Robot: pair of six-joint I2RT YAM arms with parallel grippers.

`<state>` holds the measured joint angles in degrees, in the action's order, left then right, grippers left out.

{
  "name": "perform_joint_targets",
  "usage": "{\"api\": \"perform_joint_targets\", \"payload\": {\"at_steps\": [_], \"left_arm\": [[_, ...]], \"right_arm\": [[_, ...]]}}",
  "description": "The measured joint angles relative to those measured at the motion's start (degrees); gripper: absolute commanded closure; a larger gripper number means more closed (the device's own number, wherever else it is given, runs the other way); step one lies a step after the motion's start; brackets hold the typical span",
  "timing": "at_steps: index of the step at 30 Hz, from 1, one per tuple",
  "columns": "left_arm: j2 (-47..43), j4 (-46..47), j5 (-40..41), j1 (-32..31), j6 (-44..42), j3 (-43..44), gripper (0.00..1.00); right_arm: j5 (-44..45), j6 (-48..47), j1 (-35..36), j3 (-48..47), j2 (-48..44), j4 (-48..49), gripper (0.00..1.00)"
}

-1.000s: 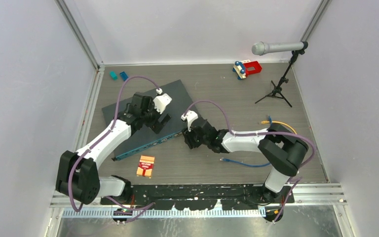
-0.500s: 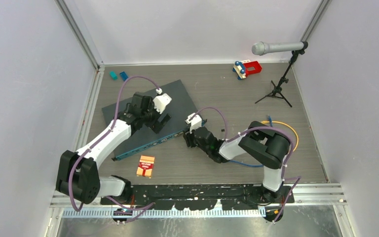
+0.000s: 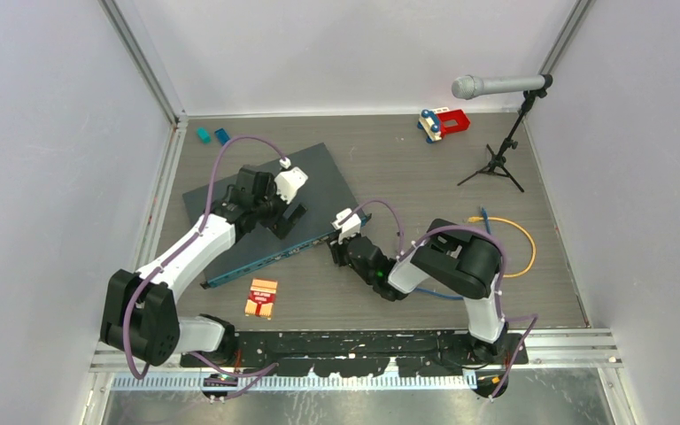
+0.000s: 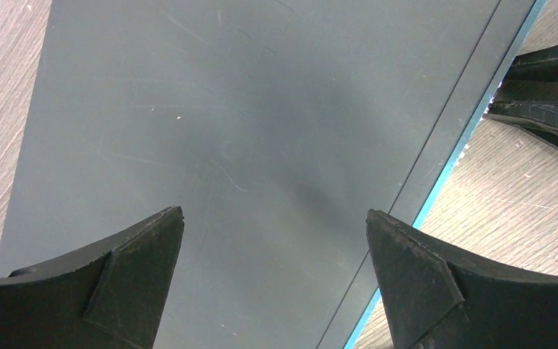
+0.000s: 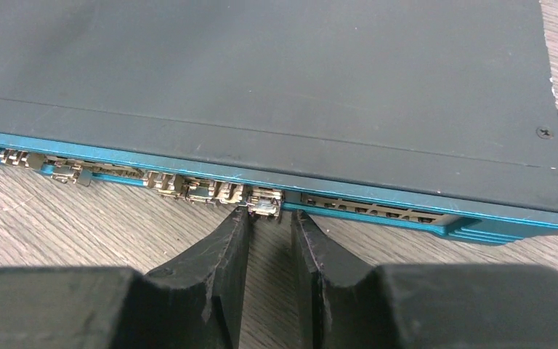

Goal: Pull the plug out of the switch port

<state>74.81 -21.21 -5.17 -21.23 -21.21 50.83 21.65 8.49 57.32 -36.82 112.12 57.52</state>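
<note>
Switch (image 3: 319,168) count: one, left of centre in the top view, with two claws at it. The left gripper (image 4: 274,213) is splayed wide over its slate top beside the teal front edge, and the right gripper (image 5: 269,218) sits low on the table (image 3: 407,168) before that edge. Only the right wrist view shows the several plugs (image 5: 265,201) seated there, with narrowed fingers (image 5: 232,247) flanking the rightmost one; whether they pinch it cannot be told.

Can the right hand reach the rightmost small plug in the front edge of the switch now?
Probably yes: the right hand is at the teal front edge of the switch, its fingertips close on either side of the small metal plug, and nothing lies between.
</note>
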Motion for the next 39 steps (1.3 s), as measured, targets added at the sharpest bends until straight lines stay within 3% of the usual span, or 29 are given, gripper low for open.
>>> {"api": "perform_joint_targets", "payload": {"at_steps": [10,17,33,39], "left_arm": [[0.00,0.00,0.00,0.00,0.00,0.00,0.00],[0.00,0.00,-0.02,0.00,0.00,0.00,0.00],[-1.36,-2.27,-4.63,-0.09,-3.10,-0.90,0.00],[-4.83,-5.46,-5.97,-3.96,-6.38,-2.82,0.00]], "right_arm": [[2.27,-1.18,0.74,0.15,3.02,6.05,0.78],[3.63,-1.57,1.18,0.35,4.11,8.39,0.99],[4.39,-2.16,1.44,0.57,4.66,9.66,1.00],[4.17,-2.21,1.42,0.28,3.58,6.97,1.00]]}}
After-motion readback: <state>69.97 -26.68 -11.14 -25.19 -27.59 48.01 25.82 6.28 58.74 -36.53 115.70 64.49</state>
